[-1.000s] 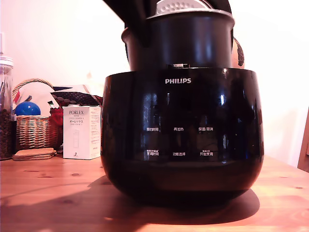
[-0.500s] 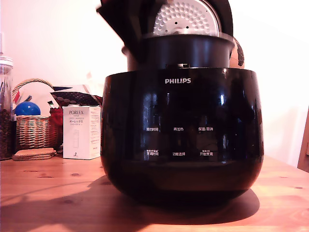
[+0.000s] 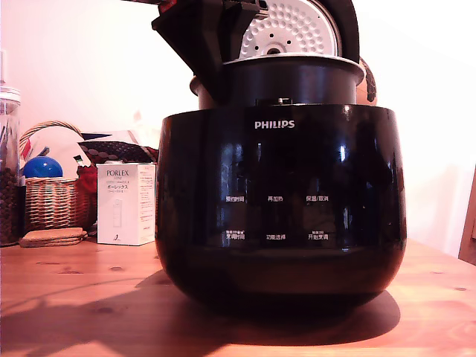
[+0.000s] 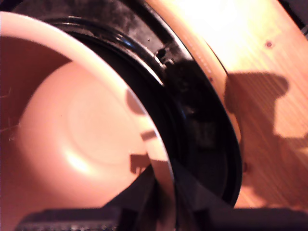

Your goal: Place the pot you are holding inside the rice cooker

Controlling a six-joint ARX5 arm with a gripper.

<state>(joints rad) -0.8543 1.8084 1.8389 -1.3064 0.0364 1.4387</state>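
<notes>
The rice cooker (image 3: 279,201) is a glossy black PHILIPS body filling the middle of the exterior view, its lid (image 3: 286,28) hinged up at the back with the white dimpled plate showing. The dark pot (image 3: 290,80) sits partly sunk into the cooker's opening, and its silvery rim still stands above the cooker's top edge. My gripper (image 3: 212,52) comes down from the exterior view's upper left and is shut on the pot's rim. In the wrist view the pot's smooth inside (image 4: 72,139) glows pinkish, my gripper (image 4: 161,180) pinches the rim, and the cooker's black rim (image 4: 207,130) curves just outside it.
On the wooden table (image 3: 74,297), at the exterior view's left, stand a white PORLEX box (image 3: 125,203), a wicker basket (image 3: 52,202) holding a blue ball (image 3: 42,166), a glass jar (image 3: 9,163) and flat coasters (image 3: 52,236). A pale wall is behind.
The pot has dropped lower into the cooker, most of it in the first half second. The gripper came down into view and the lid's white plate is uncovered.
</notes>
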